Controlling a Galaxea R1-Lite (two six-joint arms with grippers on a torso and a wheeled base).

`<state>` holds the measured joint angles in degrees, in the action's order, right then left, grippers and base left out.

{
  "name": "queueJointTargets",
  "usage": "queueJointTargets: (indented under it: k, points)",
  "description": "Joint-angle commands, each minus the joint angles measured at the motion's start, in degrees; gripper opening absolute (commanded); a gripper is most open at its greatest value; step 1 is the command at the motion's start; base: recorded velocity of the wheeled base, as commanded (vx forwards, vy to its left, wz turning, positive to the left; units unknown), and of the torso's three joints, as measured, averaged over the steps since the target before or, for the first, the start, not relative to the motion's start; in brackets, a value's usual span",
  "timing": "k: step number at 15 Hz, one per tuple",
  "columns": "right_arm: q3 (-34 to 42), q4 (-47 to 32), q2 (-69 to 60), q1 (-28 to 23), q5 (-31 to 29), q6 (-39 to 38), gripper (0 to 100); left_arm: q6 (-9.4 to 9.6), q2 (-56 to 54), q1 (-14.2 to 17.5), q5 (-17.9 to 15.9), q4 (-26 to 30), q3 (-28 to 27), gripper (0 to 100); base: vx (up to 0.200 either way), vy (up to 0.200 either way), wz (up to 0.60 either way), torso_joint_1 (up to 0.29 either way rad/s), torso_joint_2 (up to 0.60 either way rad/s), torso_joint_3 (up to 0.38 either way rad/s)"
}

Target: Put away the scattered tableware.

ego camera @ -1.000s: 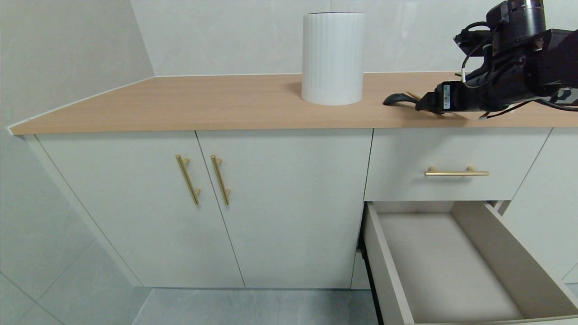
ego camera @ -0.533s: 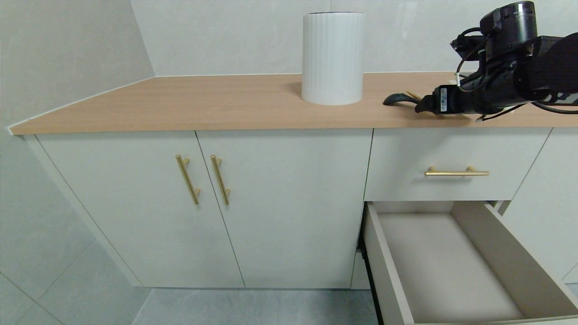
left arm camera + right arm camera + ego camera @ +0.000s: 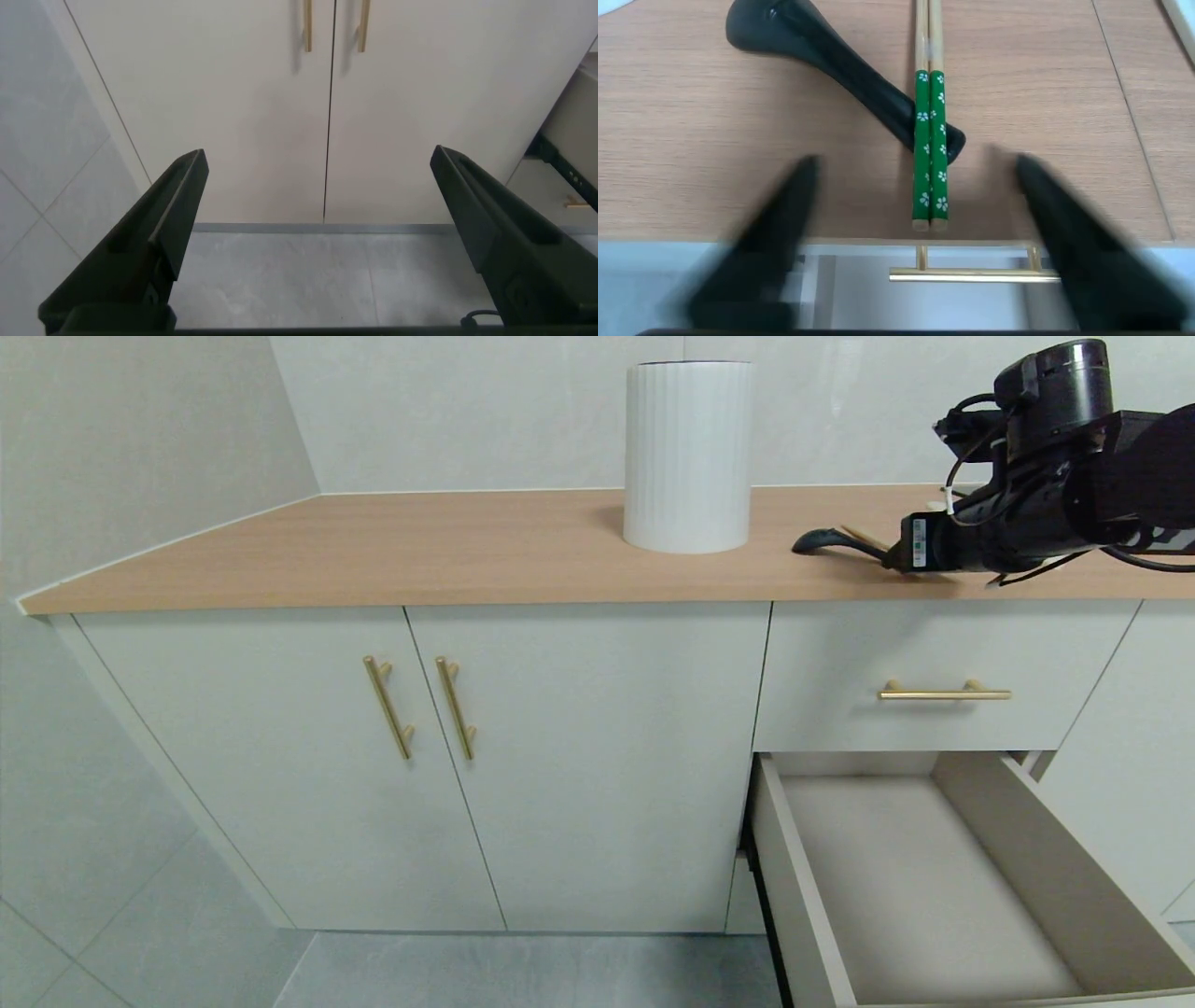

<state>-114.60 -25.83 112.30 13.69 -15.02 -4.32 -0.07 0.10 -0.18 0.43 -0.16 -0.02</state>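
Cabinet doors (image 3: 411, 756), pale and fitted with upright gold bar handles, take up the left of the unit's front. The left fingers (image 3: 159, 243) hang low before them above the grey floor tiles, spread wide apart and holding nothing.

Above runs the wooden desk (image 3: 420, 541). A tall white ribbed canister (image 3: 687, 457) stands upright on it, towards the back and about mid-way along.

Right of the canister and nearer the front edge lies the black spoon (image 3: 822, 539), its bowl pointing towards the canister. A pair of chopsticks (image 3: 929, 121) lies side by side across the spoon's handle, touching it, with their green flowered ends towards the desk's front edge.

The right fingers (image 3: 775, 243) sit low over the desk at that spot. They are spread apart, one on either side of the green ends and the spoon handle, gripping nothing. They are blurred in the right wrist view, so whether they touch the desk cannot be told.

Below this part of the desk is a closed drawer with a horizontal gold handle (image 3: 943, 692). Under it a deeper open drawer (image 3: 798, 896) is pulled out.
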Motion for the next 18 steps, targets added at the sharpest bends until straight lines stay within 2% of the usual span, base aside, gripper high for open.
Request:
queueJointTargets:
  k: [1, 13, 16, 18]
  points:
    - [0.01, -0.1, -0.06, -0.24, -0.01, 0.01, 0, -0.01, -0.01, 0.01, 0.01, -0.02, 0.02, 100, 0.0, 0.0, 0.0, 0.0, 0.0, 0.0]
    - [0.01, 1.13, -4.81, -0.42, -0.01, -0.87, 0, -0.01, 0.08, 0.01, 0.01, -0.02, 0.02, 100, 0.0, 0.0, 0.0, 0.0, 0.0, 0.0]
    - [0.01, -0.8, -14.13, -0.42, 0.08, -0.96, 0, -0.01, -0.01, 0.01, 0.01, -0.02, 0.02, 100, 0.0, 0.0, 0.0, 0.0, 0.0, 0.0]
    - [7.2, -5.37, -25.64, -0.24, 0.52, -0.87, 0, -0.01, 0.08, 0.01, 0.01, -0.02, 0.02, 100, 0.0, 0.0, 0.0, 0.0, 0.0, 0.0]
